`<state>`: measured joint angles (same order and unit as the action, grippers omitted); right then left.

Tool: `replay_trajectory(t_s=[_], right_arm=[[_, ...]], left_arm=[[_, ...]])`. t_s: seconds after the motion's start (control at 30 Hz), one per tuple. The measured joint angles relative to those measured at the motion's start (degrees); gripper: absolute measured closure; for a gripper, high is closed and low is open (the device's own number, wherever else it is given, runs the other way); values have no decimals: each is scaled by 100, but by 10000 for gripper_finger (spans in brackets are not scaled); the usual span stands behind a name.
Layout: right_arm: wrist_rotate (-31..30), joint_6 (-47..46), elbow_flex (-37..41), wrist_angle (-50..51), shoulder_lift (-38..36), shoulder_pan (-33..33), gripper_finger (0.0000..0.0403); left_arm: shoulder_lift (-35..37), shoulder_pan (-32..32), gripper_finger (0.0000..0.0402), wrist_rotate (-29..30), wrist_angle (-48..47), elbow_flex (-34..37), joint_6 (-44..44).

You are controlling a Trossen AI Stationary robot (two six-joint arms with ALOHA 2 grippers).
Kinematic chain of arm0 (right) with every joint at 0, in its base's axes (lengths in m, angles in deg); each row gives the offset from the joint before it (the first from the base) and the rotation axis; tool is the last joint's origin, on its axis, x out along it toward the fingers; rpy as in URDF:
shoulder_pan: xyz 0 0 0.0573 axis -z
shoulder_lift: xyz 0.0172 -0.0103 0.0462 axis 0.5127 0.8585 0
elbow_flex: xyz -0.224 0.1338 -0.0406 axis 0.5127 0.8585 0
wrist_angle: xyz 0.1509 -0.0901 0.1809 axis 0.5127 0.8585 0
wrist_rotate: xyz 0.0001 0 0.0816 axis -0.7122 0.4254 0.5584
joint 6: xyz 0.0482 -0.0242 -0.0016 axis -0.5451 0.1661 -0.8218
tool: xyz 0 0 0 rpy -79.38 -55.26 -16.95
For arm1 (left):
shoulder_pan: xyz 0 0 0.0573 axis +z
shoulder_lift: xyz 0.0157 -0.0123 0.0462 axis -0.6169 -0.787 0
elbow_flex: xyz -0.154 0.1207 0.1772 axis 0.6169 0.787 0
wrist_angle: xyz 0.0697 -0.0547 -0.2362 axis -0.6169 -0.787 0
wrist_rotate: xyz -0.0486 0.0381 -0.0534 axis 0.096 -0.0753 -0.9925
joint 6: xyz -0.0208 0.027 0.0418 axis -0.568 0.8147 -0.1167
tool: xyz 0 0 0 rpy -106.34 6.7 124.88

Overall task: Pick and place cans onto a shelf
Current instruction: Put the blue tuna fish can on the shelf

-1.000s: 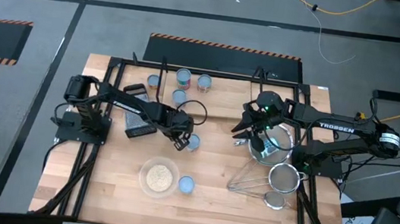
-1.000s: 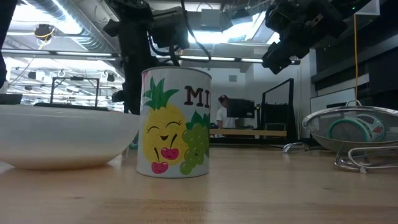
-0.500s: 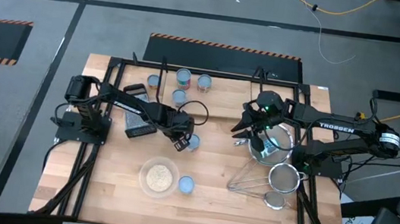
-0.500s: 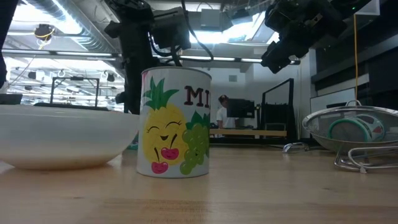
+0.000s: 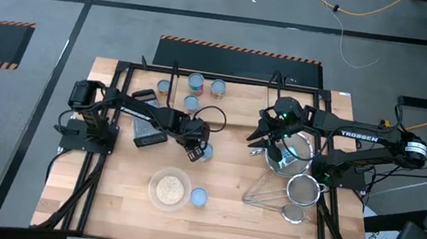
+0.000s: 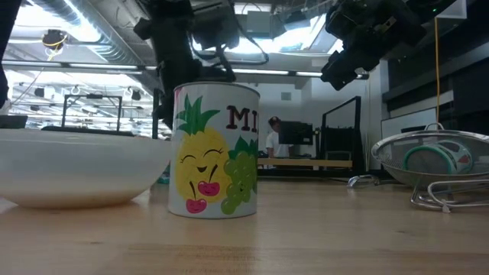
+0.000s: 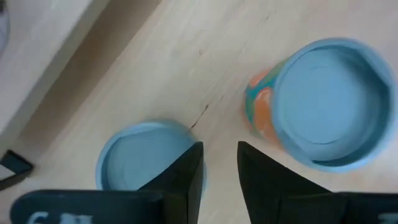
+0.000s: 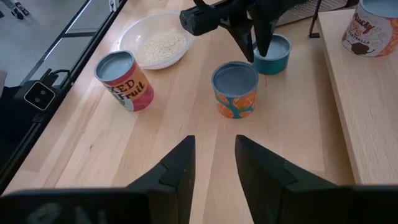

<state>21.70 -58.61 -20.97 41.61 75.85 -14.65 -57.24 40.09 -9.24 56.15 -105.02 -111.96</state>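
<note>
My left gripper (image 5: 195, 148) points down at mid-table, its fingers a narrow gap apart (image 7: 221, 152). It stands over bare wood between a low teal can (image 7: 144, 157) and a can with an orange and teal label (image 7: 323, 102). The right wrist view shows it right beside the low teal can (image 8: 272, 55); I cannot tell whether it touches. A fruit-label can (image 5: 198, 197) stands by the grain bowl (image 5: 169, 188). Several cans (image 5: 195, 81) stand on the light-wood shelf (image 5: 235, 110). My right gripper (image 5: 264, 138) hovers open and empty, right of the orange-label can (image 8: 235, 90).
A metal bowl (image 5: 289, 155) with a teal thing in it and two wire strainers (image 5: 295, 196) lie at the right. A dark flat object (image 5: 146, 132) lies left of my left gripper. Black frame rails (image 5: 90, 194) run along the table's sides.
My left gripper has shifted a little toward the table's right edge, closer to the two cans at mid-table. The cans have not moved.
</note>
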Motion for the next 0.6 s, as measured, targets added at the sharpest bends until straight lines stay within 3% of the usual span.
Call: replay_trajectory(t_s=[0.17, 0.33, 0.6], right_arm=[[0, -2, -1, 0, 0, -1, 285], [0, -2, 1, 0, 0, 1, 285], [0, -2, 1, 0, 0, -1, 285]], left_arm=[[2, 0, 312, -361, -206, -192, 773], [2, -13, 310, -874, -900, -432, 2584], [2, -26, 313, -300, -2274, -614, 4724]])
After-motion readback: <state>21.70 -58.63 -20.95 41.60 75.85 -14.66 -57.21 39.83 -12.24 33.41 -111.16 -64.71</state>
